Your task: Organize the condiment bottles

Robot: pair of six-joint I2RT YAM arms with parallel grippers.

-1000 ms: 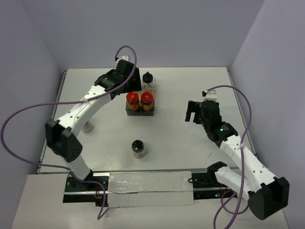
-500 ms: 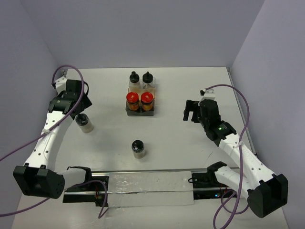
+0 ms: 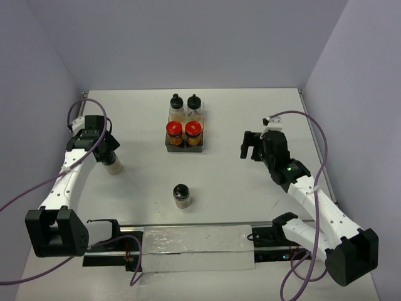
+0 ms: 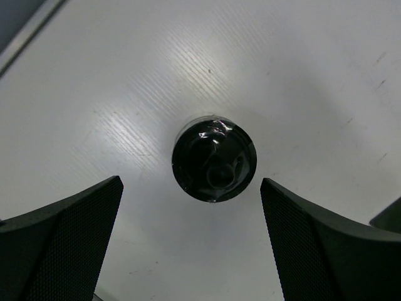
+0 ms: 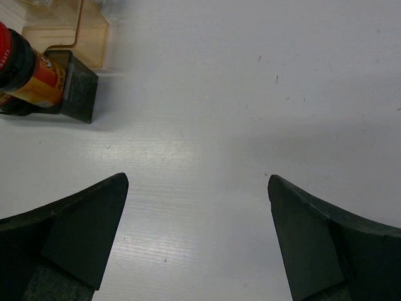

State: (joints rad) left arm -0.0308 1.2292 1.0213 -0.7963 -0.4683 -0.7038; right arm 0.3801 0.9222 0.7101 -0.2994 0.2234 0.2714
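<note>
Four condiment bottles stand in the tray [image 3: 185,148]: two black-capped ones [image 3: 177,102] [image 3: 195,101] at the back and two red-capped ones [image 3: 173,131] [image 3: 193,130] in front. A loose black-capped bottle [image 3: 182,195] stands on the table in front of the tray. Another black-capped bottle [image 3: 114,166] stands at the left. My left gripper [image 3: 105,150] hovers over it, open. In the left wrist view its cap [image 4: 214,160] lies ahead of the spread fingers [image 4: 69,238]. My right gripper [image 3: 250,146] is open and empty, right of the tray.
The right wrist view shows a red-capped bottle [image 5: 25,72] and the tray's corner [image 5: 81,94] at the upper left, with bare white table ahead. A metal rail [image 3: 194,238] runs along the near edge. Walls enclose the table.
My left arm has left the tray's back left, where a black-capped bottle now stands, and swung to the left bottle. The right arm has not moved.
</note>
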